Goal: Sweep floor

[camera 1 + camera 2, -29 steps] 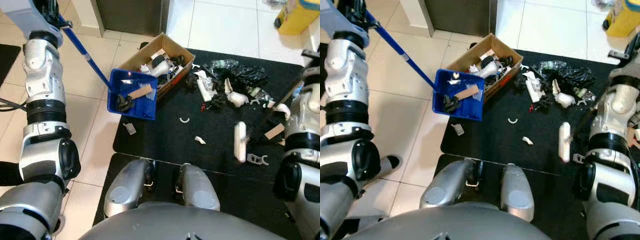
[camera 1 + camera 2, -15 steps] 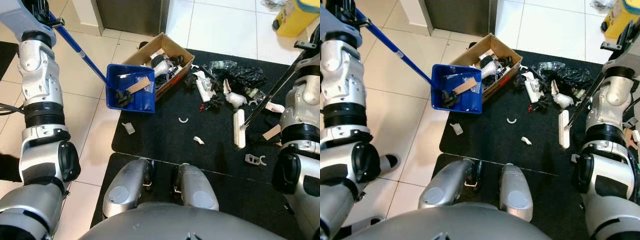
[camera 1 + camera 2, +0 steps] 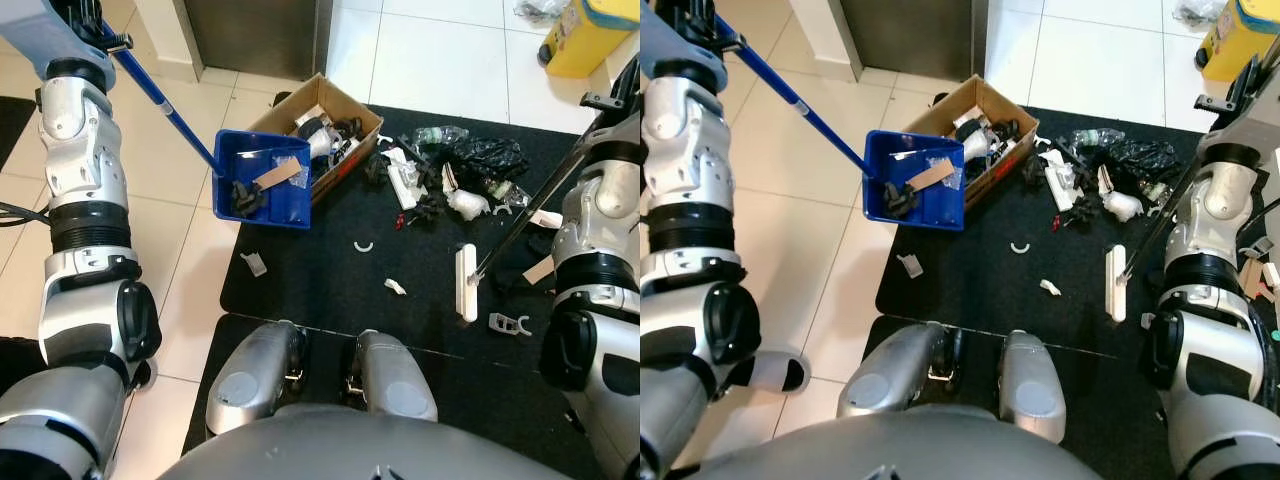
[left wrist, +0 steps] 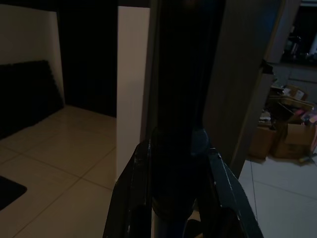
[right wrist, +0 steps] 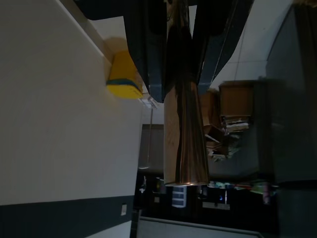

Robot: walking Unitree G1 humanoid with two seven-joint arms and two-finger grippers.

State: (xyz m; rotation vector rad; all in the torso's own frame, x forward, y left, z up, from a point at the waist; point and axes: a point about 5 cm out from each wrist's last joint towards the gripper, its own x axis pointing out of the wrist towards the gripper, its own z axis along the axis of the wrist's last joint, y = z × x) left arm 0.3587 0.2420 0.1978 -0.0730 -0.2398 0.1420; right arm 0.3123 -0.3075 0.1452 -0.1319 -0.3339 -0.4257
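Center-left of the head view: blue dustpan [image 3: 260, 180] held off the floor on a long blue handle [image 3: 165, 100] that runs up to the upper left corner. It carries a cardboard scrap and some dark debris, and sits just beside the open cardboard box [image 3: 320, 125], which is full of mixed trash. Left gripper [image 4: 173, 208] is clamped around the blue handle; wrist view is dark but both black fingers [image 4: 133, 198] bracket the shaft.

Right side: thin dark broom pole [image 3: 535, 205] slants down from the upper right to a white broom head [image 3: 466, 282] resting on the black mat [image 3: 330, 285]. Right gripper [image 5: 181, 29] is closed on the metallic pole [image 5: 184, 129], fingers either side of it.

Debris pile [image 3: 450, 180] lies on the mat, upper center-right, between box and broom: black plastic, white pieces, a clear bottle. Loose bits nearer: white curved piece [image 3: 364, 246], small white scrap [image 3: 396, 287], grey clip [image 3: 510, 323] just beside the broom head, scrap [image 3: 253, 263] at the mat's left edge. Yellow bin [image 3: 590, 35] on the tile floor [image 3: 440, 60], upper right corner.
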